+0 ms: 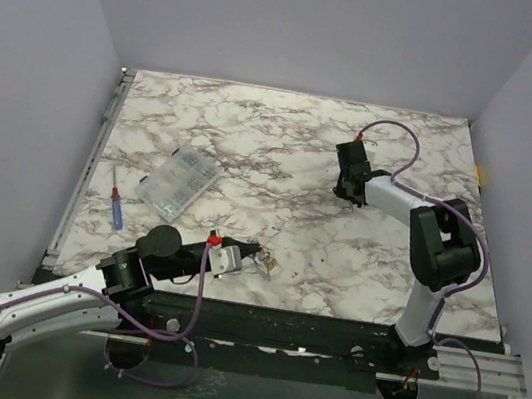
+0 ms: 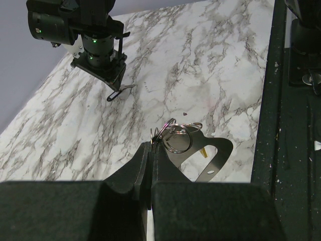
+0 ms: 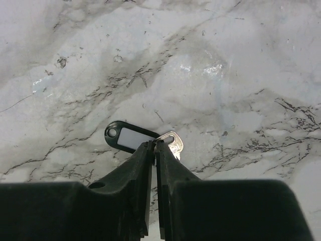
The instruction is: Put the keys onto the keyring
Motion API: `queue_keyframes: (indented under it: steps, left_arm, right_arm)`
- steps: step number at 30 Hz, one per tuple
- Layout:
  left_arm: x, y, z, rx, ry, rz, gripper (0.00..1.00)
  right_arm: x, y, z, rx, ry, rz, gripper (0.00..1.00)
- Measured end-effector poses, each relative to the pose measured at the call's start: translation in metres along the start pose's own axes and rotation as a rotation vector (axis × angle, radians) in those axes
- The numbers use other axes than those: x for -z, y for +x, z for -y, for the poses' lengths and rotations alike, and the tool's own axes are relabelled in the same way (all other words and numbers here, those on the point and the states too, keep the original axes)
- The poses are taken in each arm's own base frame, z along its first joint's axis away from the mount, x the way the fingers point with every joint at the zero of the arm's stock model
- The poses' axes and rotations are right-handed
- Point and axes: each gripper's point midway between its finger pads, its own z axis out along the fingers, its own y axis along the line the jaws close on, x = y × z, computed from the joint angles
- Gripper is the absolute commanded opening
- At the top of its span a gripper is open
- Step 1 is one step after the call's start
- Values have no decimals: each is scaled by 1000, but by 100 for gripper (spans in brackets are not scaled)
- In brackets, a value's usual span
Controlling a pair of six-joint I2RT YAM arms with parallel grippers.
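Observation:
My left gripper (image 2: 152, 145) is shut on the keyring (image 2: 176, 136), a small bunch of metal split rings held well above the table near its front edge (image 1: 266, 260). A dark flat metal piece (image 2: 216, 156) and a small yellow bit (image 2: 203, 151) hang with the rings. My right gripper (image 3: 154, 144) is shut on a silver key (image 3: 173, 143) joined to a black tag with a white label (image 3: 128, 136), low over the marble. In the top view the right gripper (image 1: 348, 190) is far back and right of the left gripper (image 1: 256, 252). The left wrist view shows the key and tag (image 2: 118, 93) dangling from the right gripper.
A clear plastic compartment box (image 1: 179, 184) lies at the left of the marble table (image 1: 284, 152). A screwdriver with a blue handle (image 1: 116, 206) lies left of it. The black front rail (image 2: 281, 125) runs along the table's near edge.

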Motion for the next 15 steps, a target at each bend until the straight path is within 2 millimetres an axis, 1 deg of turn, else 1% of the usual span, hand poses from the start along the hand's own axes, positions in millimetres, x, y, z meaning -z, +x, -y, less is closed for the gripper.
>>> queue_keyframes:
  steps: [6,11,15]
  left_arm:
    - [0,0,0,0,0,0,0]
    - [0,0,0,0,0,0,0]
    - [0,0,0,0,0,0,0]
  right_arm:
    - [0,0,1,3,5,2,10]
    - [-1,-1,2,8,10,4,1]
    - [-1,-1,3,14,14,6,1]
